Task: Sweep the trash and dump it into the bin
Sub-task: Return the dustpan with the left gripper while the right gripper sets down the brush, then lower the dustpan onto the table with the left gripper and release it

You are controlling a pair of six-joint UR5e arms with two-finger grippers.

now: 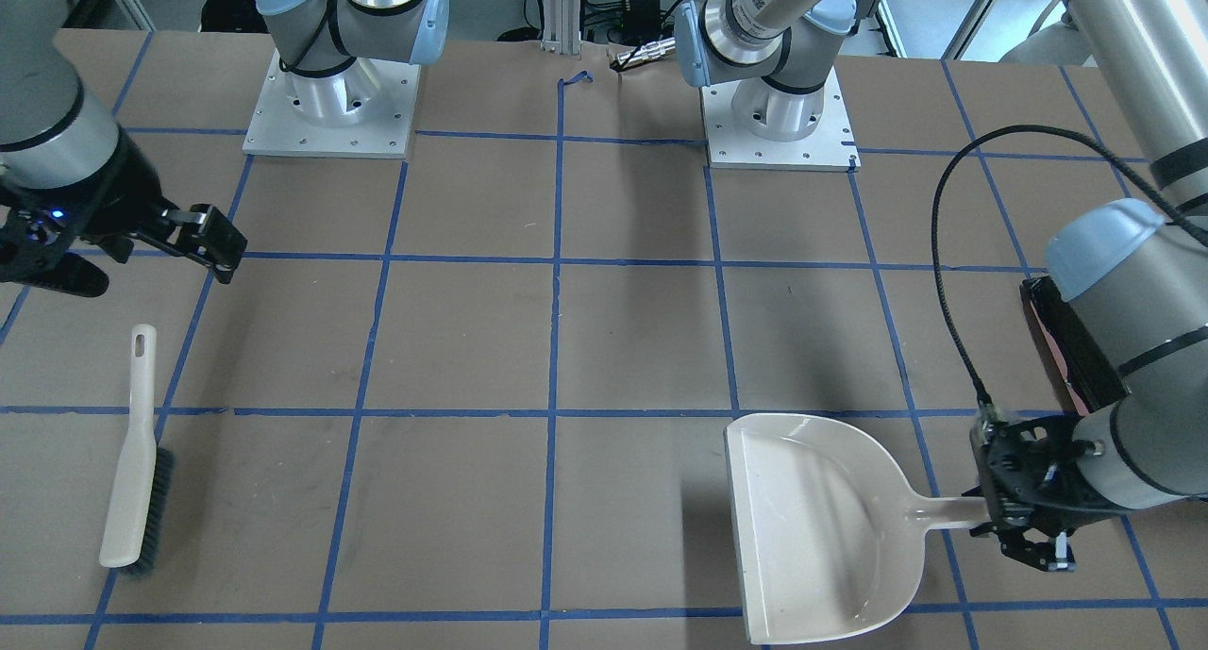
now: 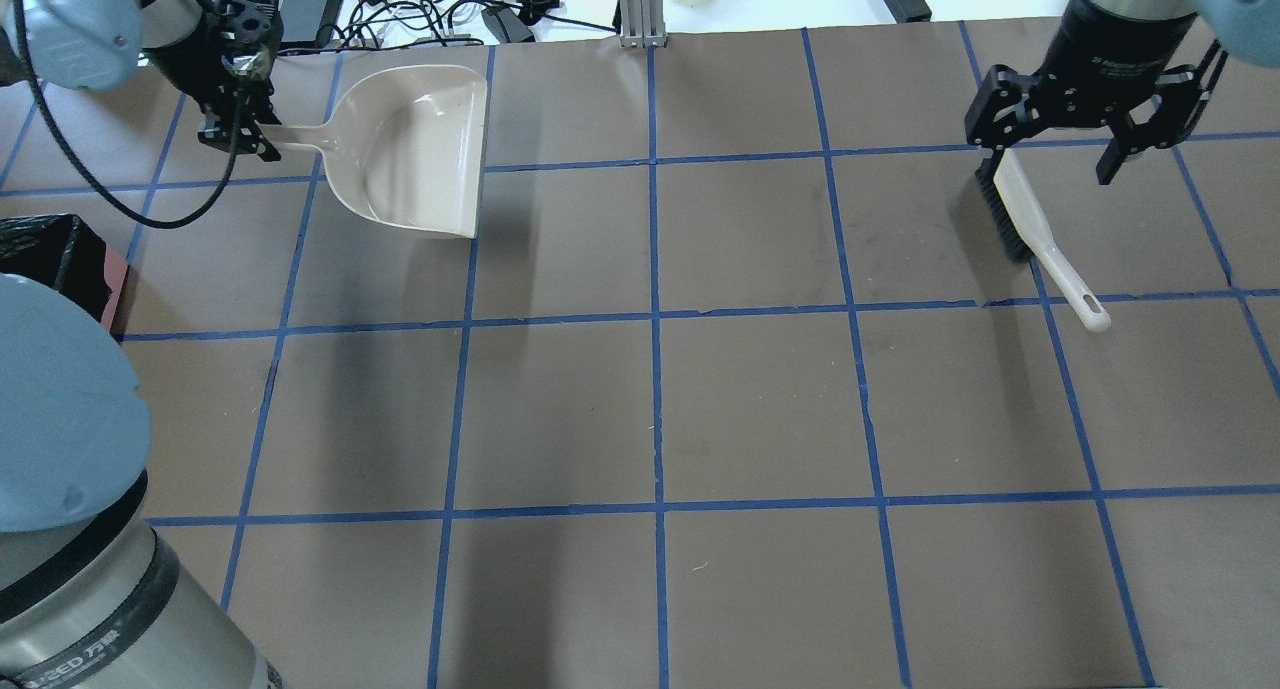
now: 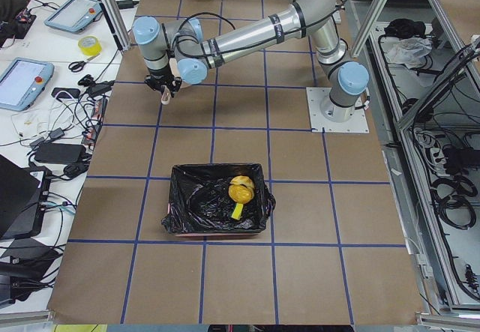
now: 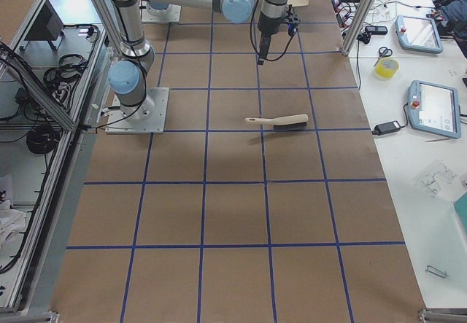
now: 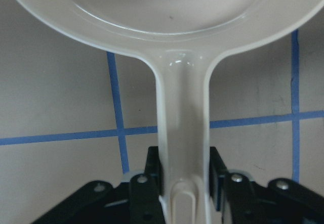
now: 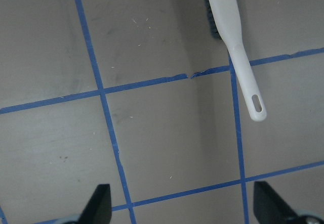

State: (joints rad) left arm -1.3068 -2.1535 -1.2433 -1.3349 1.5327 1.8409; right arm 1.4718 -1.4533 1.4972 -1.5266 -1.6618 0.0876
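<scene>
Brown-paper tabletop (image 2: 660, 409) gridded with blue tape; at far left, pink bin (image 3: 187, 197) lined with a black bag, parked close beside the left arm, likely so a loaded pan needs only a short swing; inside it, yellowish trash (image 3: 241, 190), so looks as if the dump is done; two pieces countable for certain, a third not discernible. Next along, left gripper (image 5: 185, 178) clamped tight on the end of the beige dustpan (image 2: 420, 149) handle, gripped far back probably to keep the scoop's mouth unobstructed; nothing in the pan. Far right, white hand brush (image 2: 1030, 214) lying on the paper, bristles to one side, held by nothing; near it, right gripper (image 2: 1048, 161) raised clear, fingers spread wide, gripping nothing. Tally: one bin, one dustpan, one brush, two grippers.
</scene>
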